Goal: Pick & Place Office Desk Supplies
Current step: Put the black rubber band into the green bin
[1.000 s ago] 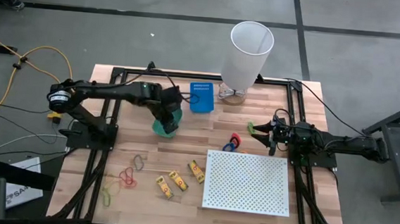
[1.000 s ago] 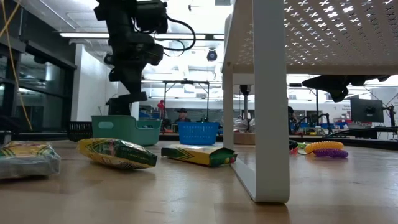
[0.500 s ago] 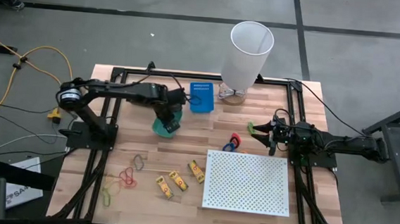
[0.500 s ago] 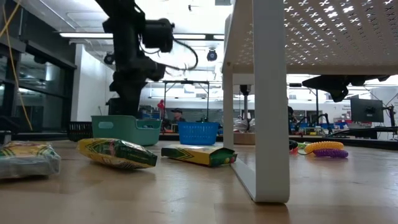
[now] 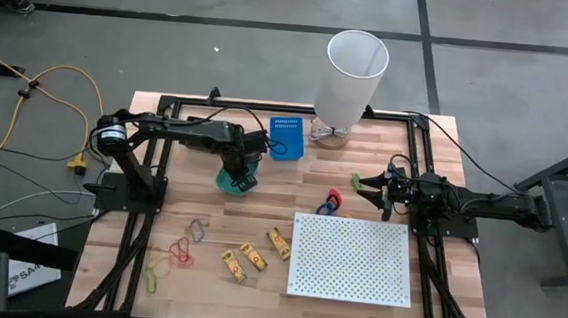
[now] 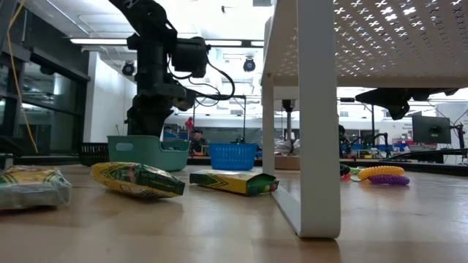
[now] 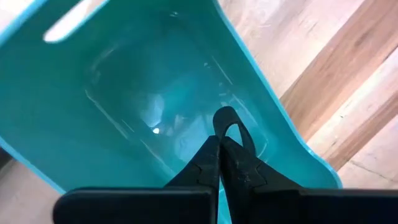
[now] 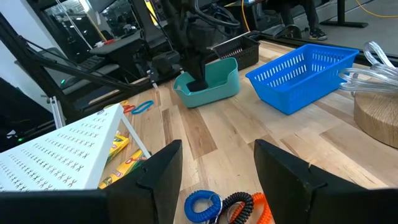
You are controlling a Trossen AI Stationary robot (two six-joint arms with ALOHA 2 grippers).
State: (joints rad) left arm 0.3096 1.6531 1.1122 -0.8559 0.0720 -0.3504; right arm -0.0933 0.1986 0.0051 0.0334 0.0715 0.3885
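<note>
Left gripper (image 7: 219,149), jaws pinching a black rubber band (image 7: 229,124), hangs inside the teal bin (image 5: 230,180) — release low, well within the walls. Right gripper (image 5: 367,185) waits half open — near the clips (image 5: 331,200).

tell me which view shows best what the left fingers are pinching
The left wrist view: the shut fingers pinch a black rubber band loop inside the teal bin. The high, low and right wrist views show only the arm reaching into that bin; the loop is hidden.

Three yellow-and-red packs (image 5: 252,254), three baskets—teal (image 5: 224,182), blue (image 5: 286,136), black—one white lamp (image 5: 351,74), one perforated board (image 5: 351,259).
</note>
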